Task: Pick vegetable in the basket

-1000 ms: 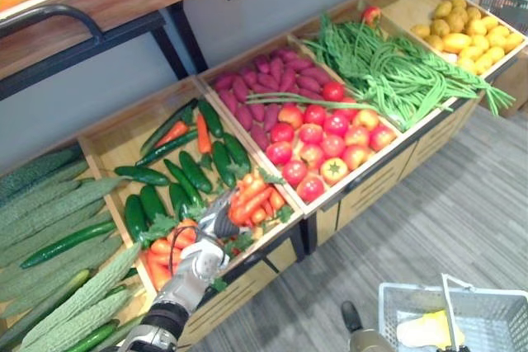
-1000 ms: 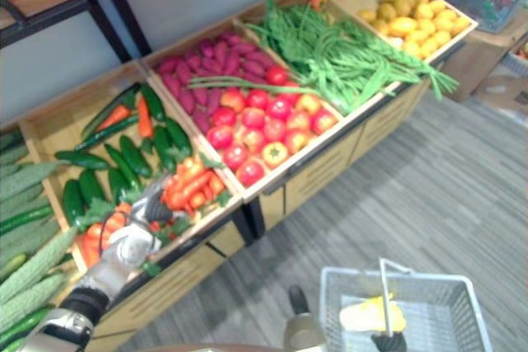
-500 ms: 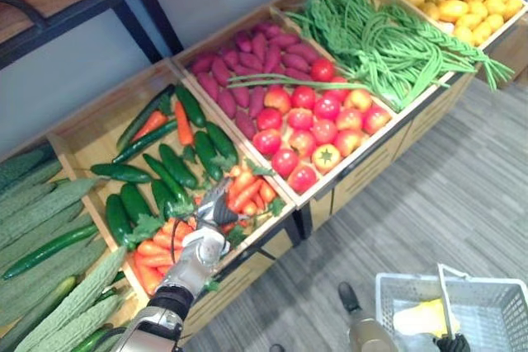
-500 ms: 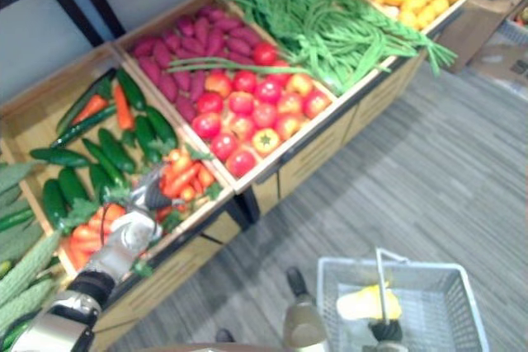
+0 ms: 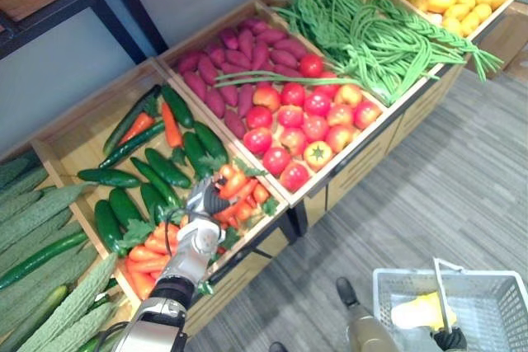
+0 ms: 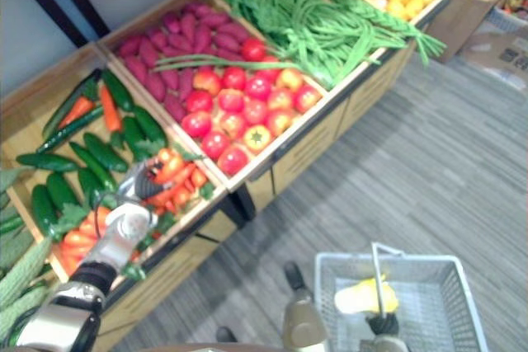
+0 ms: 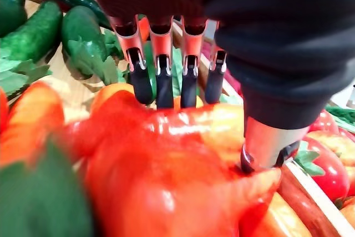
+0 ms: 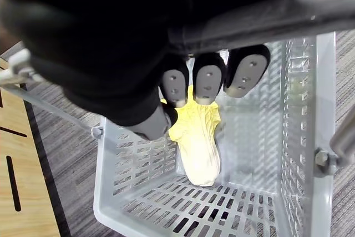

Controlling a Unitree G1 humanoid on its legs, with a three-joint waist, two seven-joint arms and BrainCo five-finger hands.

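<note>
**Left hand on the vegetable, basket off to the right**

A slanted wooden produce stand (image 5: 360,169) of open crates stands on a grey plank floor (image 5: 462,195). At the front of the crate of dark green cucumbers (image 5: 167,167) lies a heap of orange and red vegetables. The left hand (image 5: 205,201) is down on that heap. In its wrist view the dark-tipped fingers (image 7: 164,84) curl over the far side of a glossy red-orange vegetable (image 7: 166,159), and the thumb (image 7: 266,148) presses its near side, so the hand is closing on it. The vegetable rests among its neighbours, not yet lifted. Its long axis is hard to judge from so close.

The pale grey plastic mesh basket (image 5: 493,311) hangs low at the robot's right, well apart from the crate. The right hand (image 8: 208,84) is curled round its grey handle bar (image 8: 249,23), and a yellow leafy vegetable (image 8: 199,148) lies inside. The carry should therefore run rightward, down and back toward the body. It falls to the left arm, which must reach across to the open top.
</note>
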